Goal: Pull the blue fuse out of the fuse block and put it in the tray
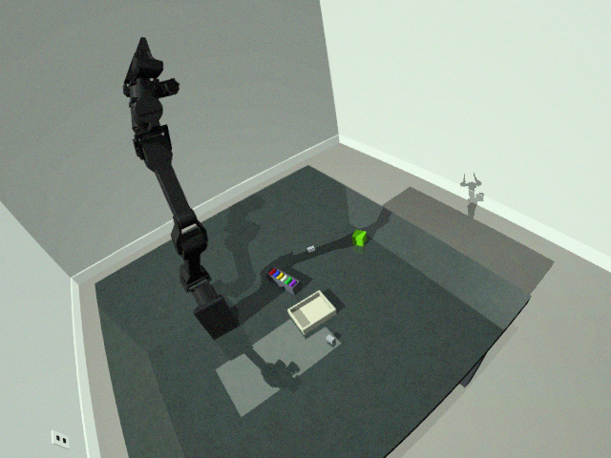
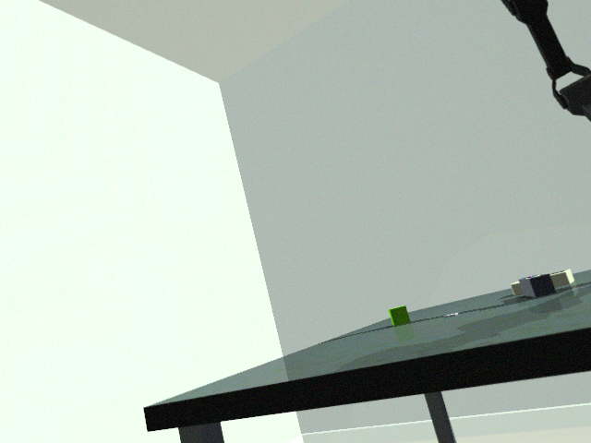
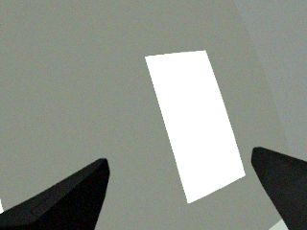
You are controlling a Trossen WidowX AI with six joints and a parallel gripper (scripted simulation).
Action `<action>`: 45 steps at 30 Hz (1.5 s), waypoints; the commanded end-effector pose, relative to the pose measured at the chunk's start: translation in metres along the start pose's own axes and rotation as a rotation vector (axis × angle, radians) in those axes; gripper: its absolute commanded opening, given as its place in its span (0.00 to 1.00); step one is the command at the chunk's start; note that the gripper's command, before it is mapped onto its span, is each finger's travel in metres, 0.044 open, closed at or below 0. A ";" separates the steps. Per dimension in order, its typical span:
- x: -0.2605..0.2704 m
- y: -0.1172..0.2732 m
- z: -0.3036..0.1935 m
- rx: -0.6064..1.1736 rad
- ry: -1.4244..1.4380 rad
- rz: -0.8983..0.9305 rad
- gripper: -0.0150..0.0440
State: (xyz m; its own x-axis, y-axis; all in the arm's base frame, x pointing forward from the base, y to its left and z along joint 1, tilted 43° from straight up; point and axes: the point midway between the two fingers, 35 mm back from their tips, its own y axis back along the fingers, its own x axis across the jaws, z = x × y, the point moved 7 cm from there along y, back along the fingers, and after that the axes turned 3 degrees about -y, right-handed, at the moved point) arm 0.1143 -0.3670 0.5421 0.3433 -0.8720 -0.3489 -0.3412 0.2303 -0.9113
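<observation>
Dark glass-topped table [image 1: 404, 344] on dark legs, set in a grey-walled room. Black six-joint arm [image 1: 167, 177], based near the table's left part and stretched almost straight up, its gripper [image 1: 142, 47] at the very top, far above everything on the table. In the wrist view the two black fingers stand wide apart at the lower corners, with only a grey surface and a bright white rectangle between them: the gripper is open and holds nothing. Grey fuse block [image 1: 284, 281], just right of the arm's base, carrying a row of coloured fuses: red, blue, yellow, green, purple. Blue fuse [image 1: 275, 273] seated in the block, second from the red end, between the red and yellow ones. Cream tray [image 1: 312, 312], shallow and rectangular, just beside the block on its near side, not touching it. Small grey cube [image 1: 329, 338] near the tray's front corner. Green cube [image 1: 359, 238], well apart from the block, toward the far side of the table. Small pale item [image 1: 310, 248] between the green cube and the block; too small to identify.
</observation>
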 end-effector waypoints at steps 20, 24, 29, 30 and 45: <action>-0.250 0.006 -0.033 0.200 0.831 -0.490 0.38; -0.305 0.018 -0.016 0.251 1.018 -0.624 0.38; -0.364 0.037 0.019 0.310 1.234 -0.800 0.38; -0.374 0.041 0.027 0.321 1.275 -0.838 0.38; -0.455 0.117 0.194 0.430 1.730 -1.445 0.38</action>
State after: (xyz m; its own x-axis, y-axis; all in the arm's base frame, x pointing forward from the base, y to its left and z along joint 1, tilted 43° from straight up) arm 0.0619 0.1167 0.5752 -0.8008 0.0146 0.5987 -0.3667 -0.8023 -0.4709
